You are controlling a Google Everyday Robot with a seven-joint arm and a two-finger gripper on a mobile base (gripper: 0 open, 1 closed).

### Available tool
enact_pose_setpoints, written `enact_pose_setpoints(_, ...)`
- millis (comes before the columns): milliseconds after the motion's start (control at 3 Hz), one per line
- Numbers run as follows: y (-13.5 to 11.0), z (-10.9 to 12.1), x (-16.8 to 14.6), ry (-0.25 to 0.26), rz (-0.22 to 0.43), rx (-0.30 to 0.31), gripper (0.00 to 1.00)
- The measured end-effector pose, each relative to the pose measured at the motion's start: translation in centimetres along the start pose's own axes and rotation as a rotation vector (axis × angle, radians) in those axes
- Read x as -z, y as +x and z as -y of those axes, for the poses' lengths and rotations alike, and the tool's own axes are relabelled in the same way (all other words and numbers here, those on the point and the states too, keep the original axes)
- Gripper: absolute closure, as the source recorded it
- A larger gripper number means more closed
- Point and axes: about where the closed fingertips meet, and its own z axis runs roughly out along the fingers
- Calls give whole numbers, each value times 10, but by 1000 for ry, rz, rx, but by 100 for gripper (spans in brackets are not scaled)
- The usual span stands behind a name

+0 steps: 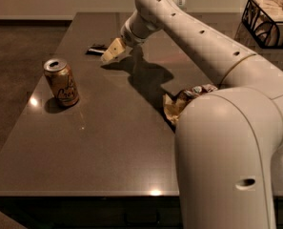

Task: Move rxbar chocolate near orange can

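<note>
The rxbar chocolate [97,48] is a small flat black bar lying on the dark table [107,142] at the far left. My gripper [107,57] hovers just right of it, its tan fingers pointing down-left towards the bar, close to its right end. The orange can [61,82] stands upright nearer the front left edge, well apart from the bar.
A crumpled brown-and-yellow chip bag [184,101] lies mid-right on the table, partly hidden behind my white arm [212,56]. A black wire basket [269,20] stands at the far right. The table's left edge drops to a brown floor.
</note>
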Motion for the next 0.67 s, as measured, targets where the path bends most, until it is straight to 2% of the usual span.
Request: enact_pose_setpoints(667, -9, -6, -27, -28, -36, 35, 0)
